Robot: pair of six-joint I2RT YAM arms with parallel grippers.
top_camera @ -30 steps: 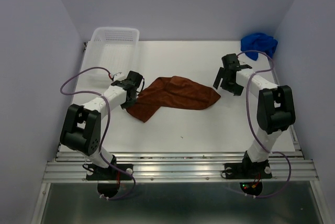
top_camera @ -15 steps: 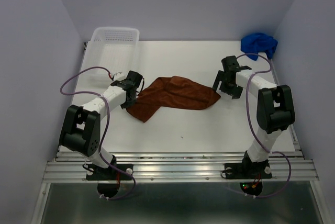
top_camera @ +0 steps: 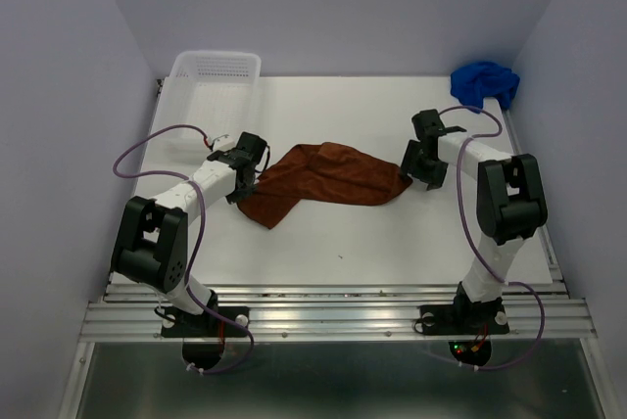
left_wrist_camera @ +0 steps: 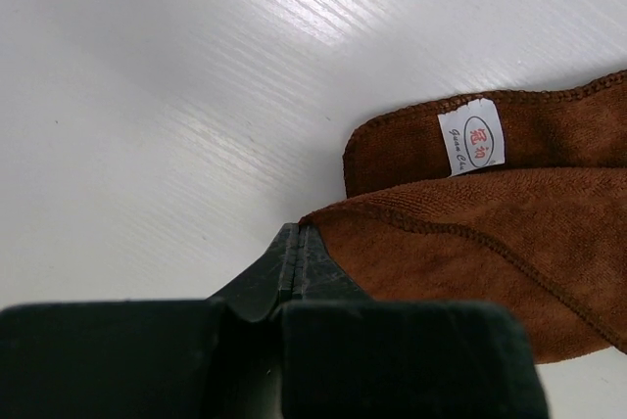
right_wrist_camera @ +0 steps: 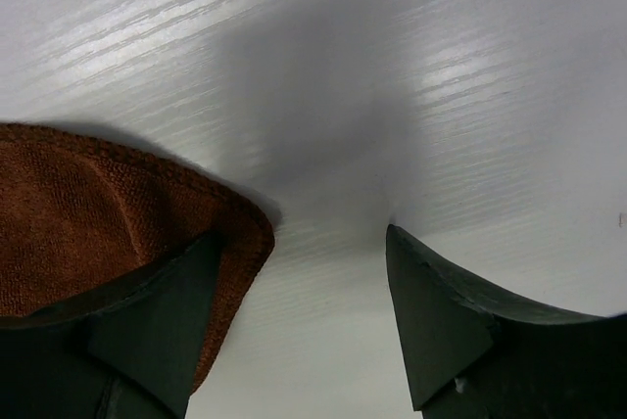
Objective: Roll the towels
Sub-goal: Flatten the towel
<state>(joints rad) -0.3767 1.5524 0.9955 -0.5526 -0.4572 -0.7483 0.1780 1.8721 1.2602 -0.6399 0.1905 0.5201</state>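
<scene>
The rust-brown towel (top_camera: pixel 333 174) lies crumpled across the middle of the table, one flap trailing toward the near left. My left gripper (top_camera: pixel 245 182) sits at its left end, shut, with the towel's hem (left_wrist_camera: pixel 509 233) running right up to the pinched tips (left_wrist_camera: pixel 297 228). A white label (left_wrist_camera: pixel 470 137) shows on the layer beneath. My right gripper (top_camera: pixel 417 166) is down at the towel's right corner (right_wrist_camera: pixel 78 213). It is open (right_wrist_camera: pixel 302 233): one finger rests over the corner, the other on bare table. The blue towel (top_camera: pixel 485 81) is bunched at the far right corner.
A white perforated basket (top_camera: pixel 216 57) stands at the far left corner. Purple cables loop from both arms. The walls close in on the left, right and back.
My right gripper has moved down and left onto the brown towel's right corner, and its jaws have narrowed somewhat. The left arm and the towel have not moved.
</scene>
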